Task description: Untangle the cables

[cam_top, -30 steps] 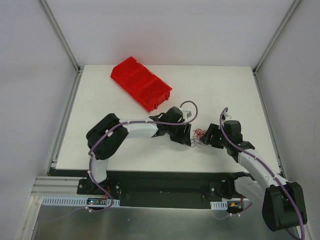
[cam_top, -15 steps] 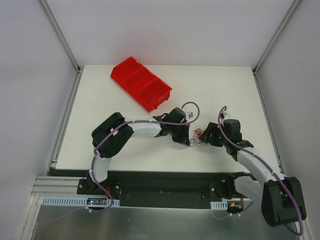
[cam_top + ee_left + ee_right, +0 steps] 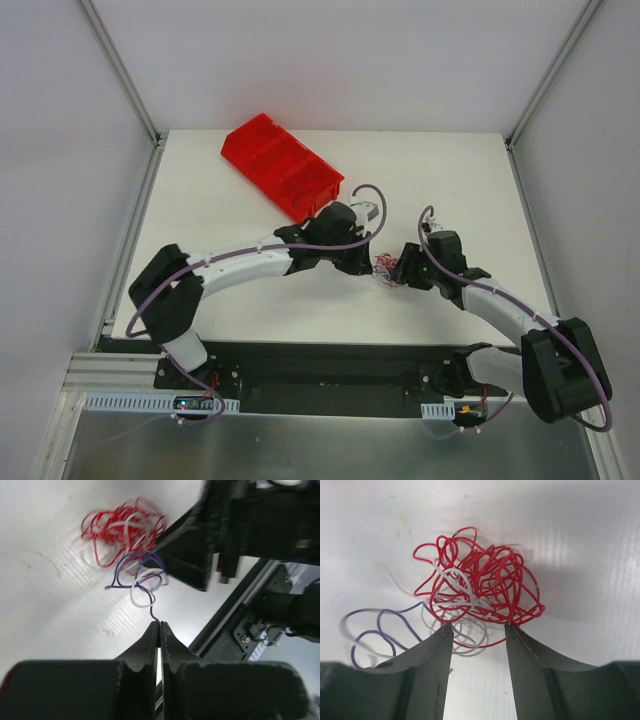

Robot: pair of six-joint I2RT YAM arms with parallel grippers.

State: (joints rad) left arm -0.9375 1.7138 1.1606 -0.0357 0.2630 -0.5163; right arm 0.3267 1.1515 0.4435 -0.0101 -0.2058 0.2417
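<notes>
The cables (image 3: pixel 477 587), a red and whitish knot, lie at the centre of the top view on the table (image 3: pixel 240 300). The left gripper (image 3: pixel 159 626) is pinched closed on a purple strand (image 3: pixel 151 609) running from the knot. The right gripper (image 3: pixel 479 627) stands wide at the knot's lower edge, holding nothing. Pulling now may drag the whole unpinned clump, or the thin strand may slip. How the strands cross inside cannot be made out.
</notes>
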